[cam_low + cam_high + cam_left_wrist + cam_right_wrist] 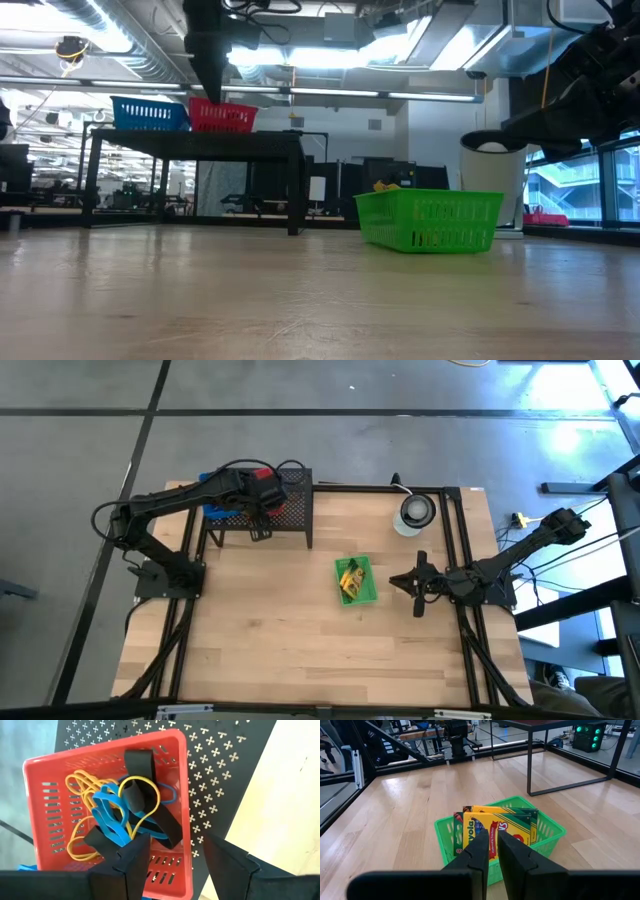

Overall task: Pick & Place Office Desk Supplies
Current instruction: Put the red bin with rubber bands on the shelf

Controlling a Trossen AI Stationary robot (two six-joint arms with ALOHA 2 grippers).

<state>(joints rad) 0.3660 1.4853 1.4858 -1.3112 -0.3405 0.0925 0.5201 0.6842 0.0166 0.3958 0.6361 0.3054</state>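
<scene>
A red basket [107,807] sits on the black rack [290,510] and holds a tangle of rubber bands [117,815]: yellow, blue and wide black loops. My left gripper [175,840] hovers open just above the basket's near rim and holds nothing; in the high view it [262,500] is over the rack. A green basket [357,581] stands on the table with two yellow crayon boxes [492,827] upright on edge inside. My right gripper [492,840] is shut and empty. It waits level to the right of the green basket [500,840], pointing at it.
A blue basket [222,512] stands next to the red one on the rack [195,145]. A round white-and-dark container stands near the table's far right corner. Bare wooden tabletop [300,650] stretches along the near side. A black frame runs around the table's edges.
</scene>
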